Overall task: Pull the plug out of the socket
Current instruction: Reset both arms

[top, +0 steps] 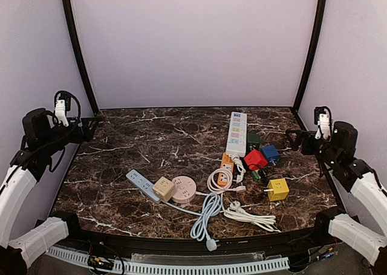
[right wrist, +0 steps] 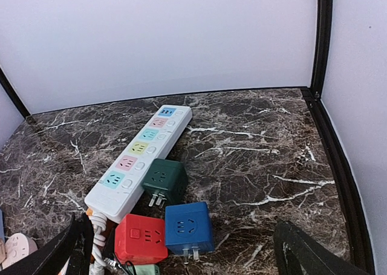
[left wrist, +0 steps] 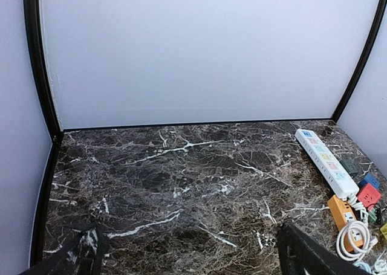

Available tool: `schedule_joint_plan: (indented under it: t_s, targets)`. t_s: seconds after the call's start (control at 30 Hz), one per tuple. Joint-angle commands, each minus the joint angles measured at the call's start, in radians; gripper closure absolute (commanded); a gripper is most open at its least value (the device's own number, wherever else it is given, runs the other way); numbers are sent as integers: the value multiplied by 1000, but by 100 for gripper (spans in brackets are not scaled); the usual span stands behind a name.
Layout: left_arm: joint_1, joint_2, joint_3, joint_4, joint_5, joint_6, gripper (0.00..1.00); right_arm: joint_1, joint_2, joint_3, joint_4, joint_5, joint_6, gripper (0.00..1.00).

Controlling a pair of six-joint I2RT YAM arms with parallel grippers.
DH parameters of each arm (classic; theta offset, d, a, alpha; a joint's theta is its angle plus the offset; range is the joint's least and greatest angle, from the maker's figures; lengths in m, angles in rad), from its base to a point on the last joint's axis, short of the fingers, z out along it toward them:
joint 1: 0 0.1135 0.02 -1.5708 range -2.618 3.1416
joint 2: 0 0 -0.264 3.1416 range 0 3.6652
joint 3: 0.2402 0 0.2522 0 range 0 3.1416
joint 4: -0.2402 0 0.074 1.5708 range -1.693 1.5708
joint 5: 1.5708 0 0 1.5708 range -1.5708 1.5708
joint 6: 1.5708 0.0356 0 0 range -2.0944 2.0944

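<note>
Twice finding spread, empty fingers: finding the left pincer (top: 95,119) hanging high beside the left rear part of the dark brown, white-veined marble worktop (top: 151,136), and finding the right pincer (top: 290,139) hanging high at the right edge, both gaping wide and well apart from every plug.

Looking down from above and seeing the clutter lying right of centre. Spotting the beige cube plug (top: 162,188) sitting on the right-hand end of the pale blue power strip (top: 138,179), touching it and apparently pushed into it, just beside the pink round socket puck (top: 184,189). Tracing a light blue cable (top: 204,217) snaking toward the near edge.

Seeing the long white power strip with pastel outlets (right wrist: 140,160) lying farther back, the dark green cube adapter (right wrist: 164,179) just beside it, and the red cube adapter (right wrist: 141,237) and blue cube adapter (right wrist: 188,226) side by side nearer the camera. Noting the orange power strip (top: 226,168) partly under a coiled white cord (top: 219,181), with the yellow cube adapter (top: 277,189) standing apart. Not managing to tell whether that cord is plugged into the orange strip.
</note>
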Motion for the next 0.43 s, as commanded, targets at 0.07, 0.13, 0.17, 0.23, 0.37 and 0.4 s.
schedule_joint_plan:
  t_s: [0.07, 0.13, 0.17, 0.23, 0.37, 0.4]
  targets:
    - [1, -20, -12, 2, -49, 21, 1, -4, -28, -28, 66, 53, -23, 1]
    - [1, -24, -11, -1, -59, 20, 1, -4, -28, -29, 67, 50, -25, 1]
    - [1, -25, -13, -2, -68, 20, 1, -3, -26, -29, 67, 49, -25, 1]
    - [1, -26, -11, -4, -67, 25, 1, -4, -24, -31, 68, 48, -24, 1]
    - [1, -25, -9, -13, -76, 17, 1, -5, -24, -33, 67, 45, -25, 1]
    - [1, -26, -10, -14, -88, 12, 1, -5, -24, -32, 67, 44, -25, 1]
